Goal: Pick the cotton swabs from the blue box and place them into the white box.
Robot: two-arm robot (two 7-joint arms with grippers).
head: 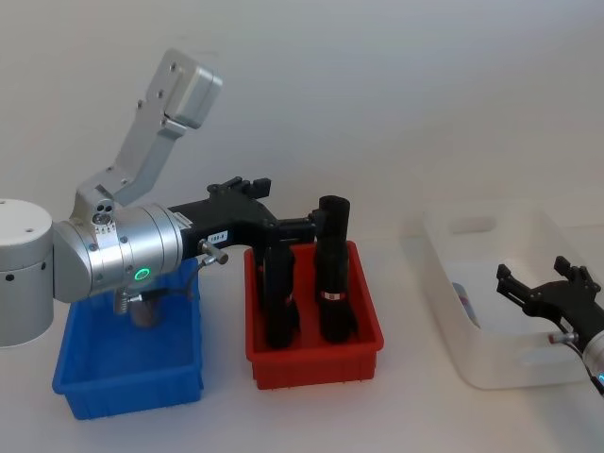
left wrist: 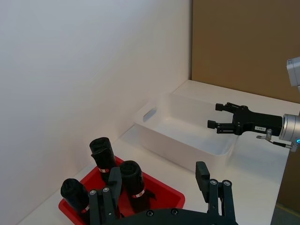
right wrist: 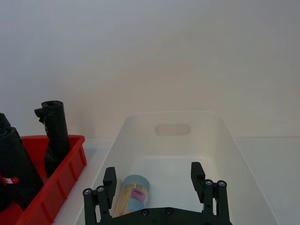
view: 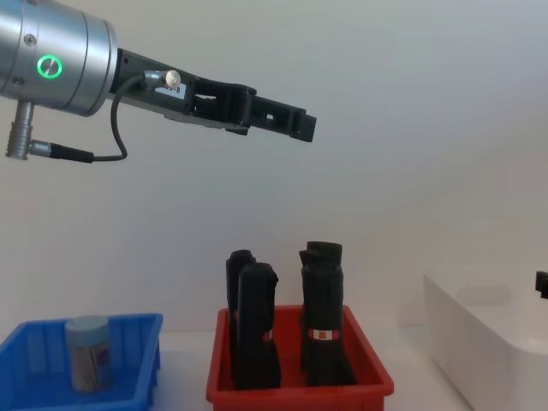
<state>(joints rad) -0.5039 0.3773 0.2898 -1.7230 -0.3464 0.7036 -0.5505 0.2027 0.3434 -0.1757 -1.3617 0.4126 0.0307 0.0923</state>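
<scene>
1. The right gripper [right wrist: 153, 176] hangs over the near end of the white box [head: 453, 344]. Its fingers are spread wide and there is nothing between them.
2. Below it, one swab jar [right wrist: 132, 193] lies on its side on the box floor, with its pale blue lid pointing away from the robot. In the head view it seems to sit close to the box's left wall, though little of it shows there.
3. The blue box [head: 123, 382] sits on the robot's left. A second jar [view: 88, 351] stands upright in its far half with the lid on. From the head camera this jar is partly covered by the left arm's wrist.
4. The red bin [head: 316, 363] stands between the blue box and the white box, apart from both. It holds several black rolls [view: 324, 321] standing on end, each with a red-and-white band.
5. The left gripper [view: 300, 125] reaches out to the right, well above the rolls and over the near part of the red bin. Its fingers are wide apart and hold nothing.
6. A plain white wall [right wrist: 150, 56] closes the scene behind the boxes.
</scene>
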